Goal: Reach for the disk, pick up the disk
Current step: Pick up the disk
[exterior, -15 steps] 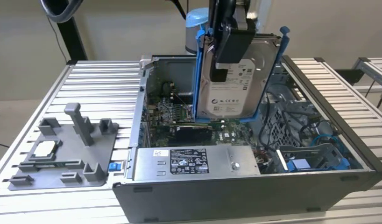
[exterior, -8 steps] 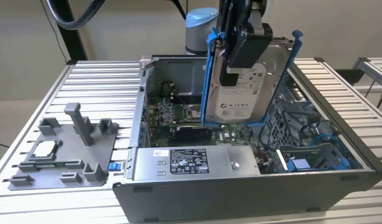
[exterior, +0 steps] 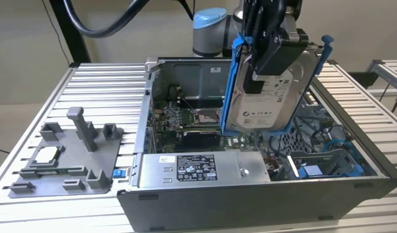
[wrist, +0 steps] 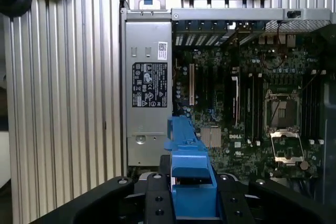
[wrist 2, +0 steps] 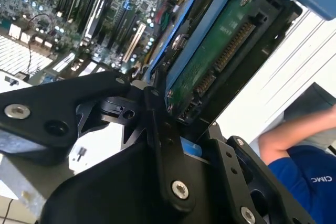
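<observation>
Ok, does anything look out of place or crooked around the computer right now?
Only the disk is away from its place: the hand holds it in the air above the open case, tilted rather than level. On the grey fixture beside the case nothing looks spilled or damaged.

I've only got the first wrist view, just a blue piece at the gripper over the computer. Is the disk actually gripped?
Observer: Yes. In the exterior view the gripper is shut on the disk, holding it upright over the open computer case.
Operator: Which side faces that camera?
Observer: The side with the white label.
Operator: Anyone nearby?
Observer: In the second wrist view, a person's arm shows beyond the disk.
</observation>
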